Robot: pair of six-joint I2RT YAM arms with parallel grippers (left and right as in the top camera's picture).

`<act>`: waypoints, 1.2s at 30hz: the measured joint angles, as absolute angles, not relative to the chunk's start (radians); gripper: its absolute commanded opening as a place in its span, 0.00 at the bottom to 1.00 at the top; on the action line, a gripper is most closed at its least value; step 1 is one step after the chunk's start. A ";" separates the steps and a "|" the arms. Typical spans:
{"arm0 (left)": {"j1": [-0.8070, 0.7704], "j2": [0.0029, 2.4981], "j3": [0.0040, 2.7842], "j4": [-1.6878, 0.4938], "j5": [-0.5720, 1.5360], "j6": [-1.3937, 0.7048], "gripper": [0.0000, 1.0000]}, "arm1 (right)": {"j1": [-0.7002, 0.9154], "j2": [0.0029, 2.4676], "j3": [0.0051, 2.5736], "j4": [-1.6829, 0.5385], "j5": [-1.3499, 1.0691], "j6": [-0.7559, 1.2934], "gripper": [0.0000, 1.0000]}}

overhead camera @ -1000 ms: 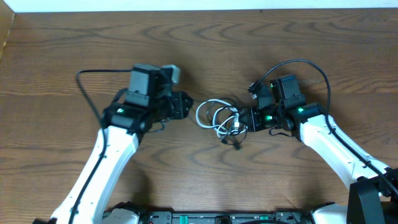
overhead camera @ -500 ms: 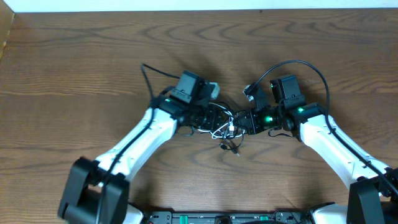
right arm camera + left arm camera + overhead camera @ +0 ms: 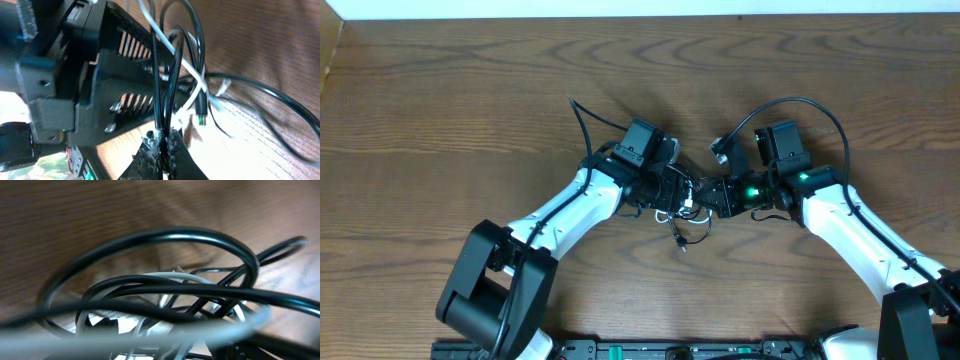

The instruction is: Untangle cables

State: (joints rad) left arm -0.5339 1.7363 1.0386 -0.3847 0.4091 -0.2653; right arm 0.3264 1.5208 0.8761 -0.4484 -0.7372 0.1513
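Cables (image 3: 678,208) tangled in a small knot at the middle of the wooden table (image 3: 470,100), wedged between the 2 grippers. Mostly black loops (image 3: 200,235), with 1 white cord (image 3: 190,105) threaded through. Seen very close and blurred from the left wrist, black loops stacked over the white one above the wood. Below the knot, 1 thin black strand trailing toward the front edge and ending in a small plug (image 3: 682,246). Right gripper (image 3: 161,146) pinched together on a few black strands that run straight up from its tips. Left gripper (image 3: 668,190) pressed into the knot from the opposite side, its slotted black body just beside those strands in the right wrist view. Fingers apart. Both arms angled inward, grippers nearly meeting over the knot.
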 measured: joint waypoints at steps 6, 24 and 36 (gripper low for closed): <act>-0.537 1.782 1.039 -0.413 0.337 -0.265 0.61 | 0.327 1.521 0.876 -0.476 -0.728 0.149 0.01; -0.538 1.826 1.055 -0.537 0.199 -0.262 0.60 | 0.279 1.521 0.876 -0.879 0.267 0.548 0.16; -0.537 1.825 1.055 -0.554 0.196 -0.236 0.55 | 0.221 1.521 0.876 -0.614 -0.033 0.330 0.55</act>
